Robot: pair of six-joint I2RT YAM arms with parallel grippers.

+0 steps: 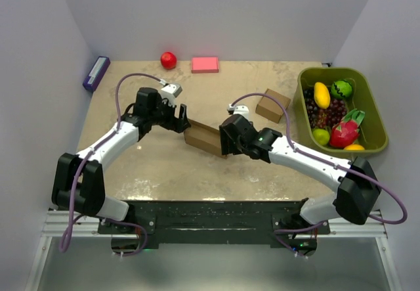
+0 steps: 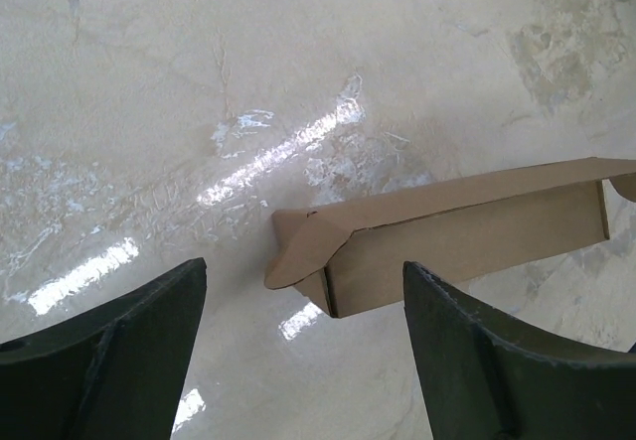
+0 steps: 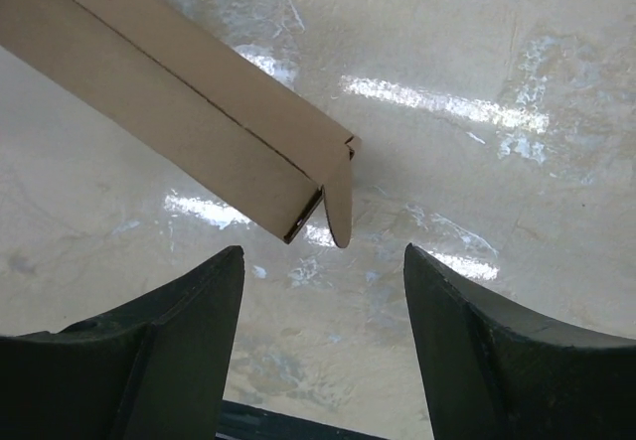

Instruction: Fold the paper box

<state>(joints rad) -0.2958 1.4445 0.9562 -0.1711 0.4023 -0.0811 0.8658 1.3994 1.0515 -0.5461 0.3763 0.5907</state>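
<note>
Left gripper at the ten o'clock end of the paper box, right gripper at four; both sets of fingers apart, empty. Uneven pushes could skid the box across the table.

Top view: right end of the plain brown cardboard oblong box is covered by the right gripper, so the flaps there can't be read. Left wrist view: box runs off the right edge. Right wrist view: box runs off the top-left corner. Left gripper fingers and right gripper fingers are cropped at the bottom edge. Small purple oblong object, far left in the top view: too small to identify.
</note>
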